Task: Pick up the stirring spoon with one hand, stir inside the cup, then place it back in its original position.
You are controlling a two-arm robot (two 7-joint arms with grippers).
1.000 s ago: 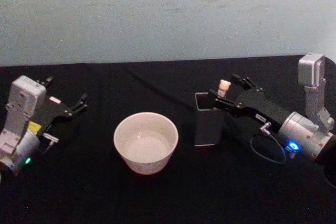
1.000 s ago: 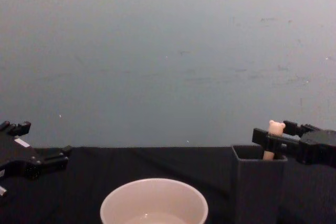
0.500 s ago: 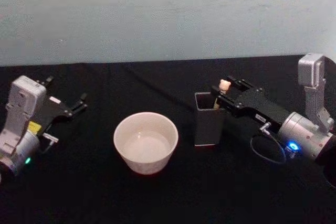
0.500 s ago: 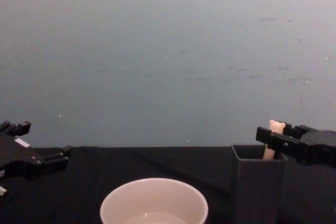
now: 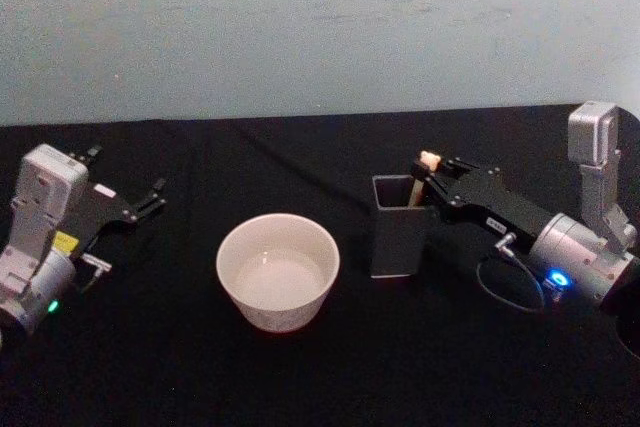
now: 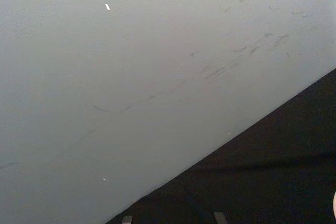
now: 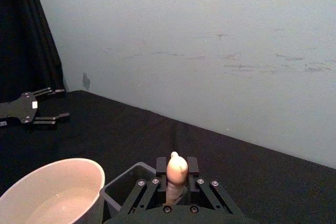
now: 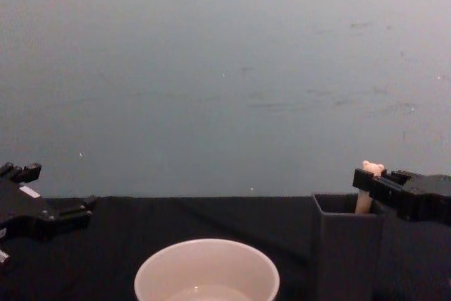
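Note:
The stirring spoon (image 5: 428,159) stands in a dark grey square holder (image 5: 398,237), its bear head just above the right side of the holder's opening. My right gripper (image 5: 428,173) reaches in from the right and is shut on the cream handle just under the head. The right wrist view has the spoon (image 7: 177,169) pinched between the fingertips (image 7: 162,167). The cream-white cup (image 5: 275,312) sits left of the holder, apart from it, with pale liquid inside. My left gripper (image 5: 128,169) is parked open at the far left, holding nothing.
A black cloth covers the table (image 5: 300,387), which ends at a pale blue-grey wall (image 5: 320,27). A crease in the cloth runs behind the cup toward the holder. A black curtain (image 7: 26,35) hangs at the far left.
The right gripper's fingertips have drawn back slightly to the right at the holder's rim, and the spoon now leans more toward them. The cup, holder and left arm have not moved.

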